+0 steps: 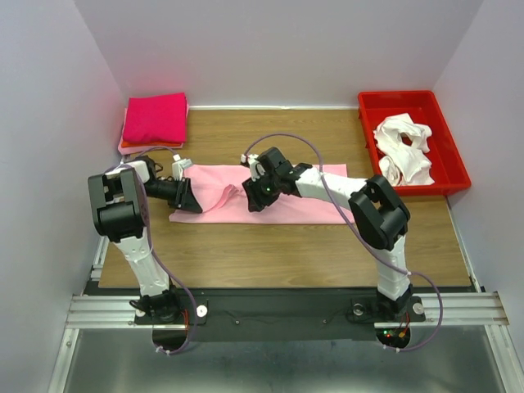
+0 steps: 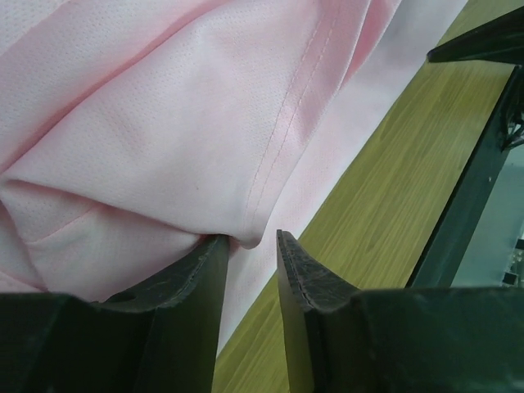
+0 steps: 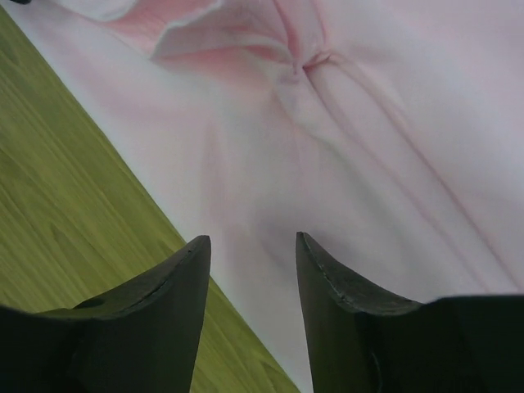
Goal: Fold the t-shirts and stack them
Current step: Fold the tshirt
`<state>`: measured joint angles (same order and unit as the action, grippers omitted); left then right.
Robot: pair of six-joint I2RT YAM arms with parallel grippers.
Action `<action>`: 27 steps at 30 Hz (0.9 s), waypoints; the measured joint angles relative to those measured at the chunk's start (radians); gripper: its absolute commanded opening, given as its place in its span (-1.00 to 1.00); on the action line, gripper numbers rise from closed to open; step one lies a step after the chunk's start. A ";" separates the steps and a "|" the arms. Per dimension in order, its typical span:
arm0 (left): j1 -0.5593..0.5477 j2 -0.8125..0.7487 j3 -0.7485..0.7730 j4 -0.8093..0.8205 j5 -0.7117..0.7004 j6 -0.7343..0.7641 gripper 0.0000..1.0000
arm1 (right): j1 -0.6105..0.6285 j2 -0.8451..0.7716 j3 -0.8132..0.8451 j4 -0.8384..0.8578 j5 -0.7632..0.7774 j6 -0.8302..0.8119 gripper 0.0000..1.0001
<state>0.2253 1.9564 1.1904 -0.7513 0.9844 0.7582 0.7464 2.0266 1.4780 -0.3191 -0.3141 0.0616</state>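
Note:
A light pink t-shirt point(image 1: 286, 205) lies spread in a long strip across the middle of the wooden table point(image 1: 270, 254). My left gripper point(image 1: 193, 196) is at its left end, jaws apart. In the left wrist view a bunched fold of the t-shirt point(image 2: 164, 123) rests against the left fingertip point(image 2: 214, 246) of my left gripper point(image 2: 251, 237), not pinched. My right gripper point(image 1: 254, 196) hovers over the shirt's middle. In the right wrist view my right gripper point(image 3: 252, 237) is open above flat pink cloth point(image 3: 368, 147) near its edge, with nothing between the fingers.
A folded hot pink t-shirt point(image 1: 155, 117) lies on a salmon one point(image 1: 124, 146) at the back left corner. A red tray point(image 1: 372, 106) at the back right holds crumpled white t-shirts point(image 1: 403, 147). Walls close in on the left, back and right.

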 measured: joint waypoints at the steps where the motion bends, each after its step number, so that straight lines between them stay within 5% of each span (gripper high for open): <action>1: -0.001 0.005 0.000 0.003 0.003 -0.010 -0.32 | -0.001 0.011 -0.005 -0.005 -0.014 0.010 -0.01; 9: -0.002 0.008 0.035 -0.037 0.061 -0.021 -1.00 | -0.012 0.050 -0.023 -0.002 -0.080 0.051 -0.07; 17: -0.002 0.026 0.197 -0.086 0.181 -0.028 -1.00 | -0.016 0.050 -0.035 0.019 -0.096 0.059 -0.07; 27: -0.002 0.177 0.293 0.043 0.285 -0.190 -1.00 | -0.021 0.050 -0.043 0.032 -0.115 0.060 -0.07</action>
<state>0.2234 2.1330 1.4837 -0.7082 1.2694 0.5686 0.7258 2.0769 1.4345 -0.2867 -0.4294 0.1219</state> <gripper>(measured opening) 0.015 0.465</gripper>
